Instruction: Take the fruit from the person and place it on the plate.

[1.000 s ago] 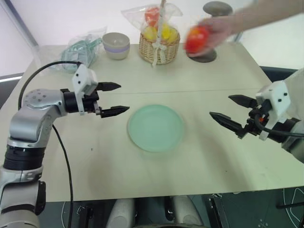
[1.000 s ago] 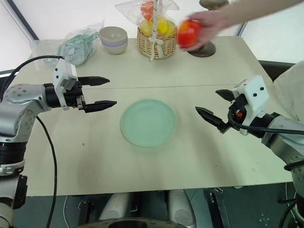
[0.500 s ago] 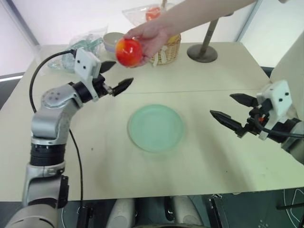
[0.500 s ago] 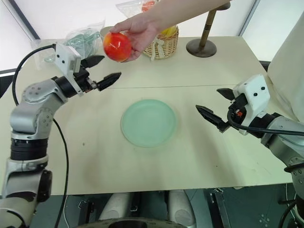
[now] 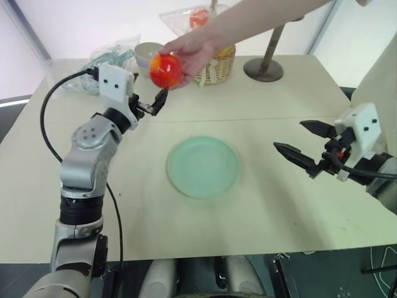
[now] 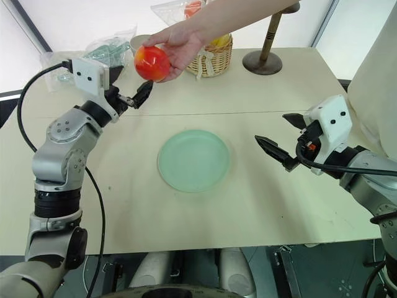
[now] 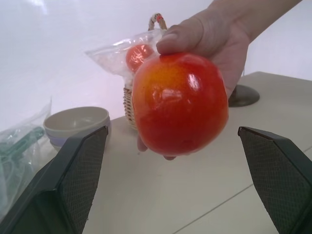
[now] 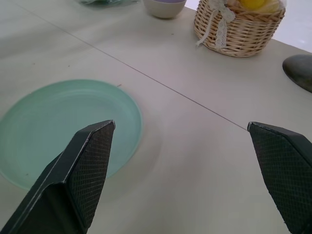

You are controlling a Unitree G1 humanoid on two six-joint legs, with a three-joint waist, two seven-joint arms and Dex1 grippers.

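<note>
A glossy red fruit [image 7: 179,103] with a yellow-orange patch is held out above the table's far left side in the fingers of a person's hand [image 5: 197,48], while the round, pale mint-green plate [image 5: 203,167] lies flat and bare at the table's centre.

Bare pale counter [image 5: 260,99] lies all around the round mint-green plate [image 5: 203,166]. At its twelve o'clock, the wicker basket of wrapped fruit [image 5: 214,62], lavender-and-beige bowl [image 5: 146,54] and person's bare arm [image 5: 260,18] crowd the far edge.
</note>
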